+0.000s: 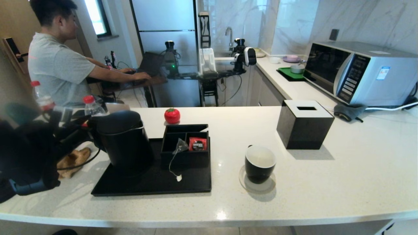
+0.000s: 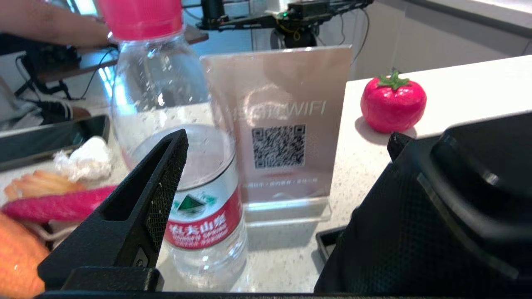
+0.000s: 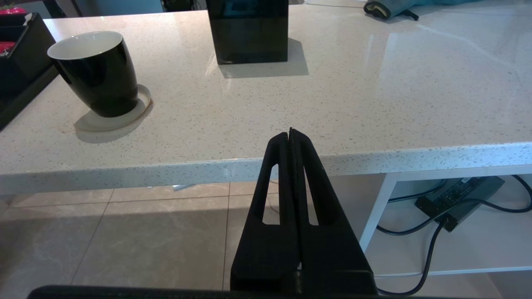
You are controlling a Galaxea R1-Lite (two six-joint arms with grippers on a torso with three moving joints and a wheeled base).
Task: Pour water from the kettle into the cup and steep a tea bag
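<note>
Left gripper [image 2: 286,158] comes in wide open beside the kettle [image 1: 124,140] at left of frame, nothing held. That water bottle [image 2: 183,166] sits just beside one finger and could get knocked over. Right gripper [image 3: 291,137] is parked, fingers together, below the counter edge.

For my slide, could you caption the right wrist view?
Shut right gripper parked below the counter edge, cup beyond.
</note>
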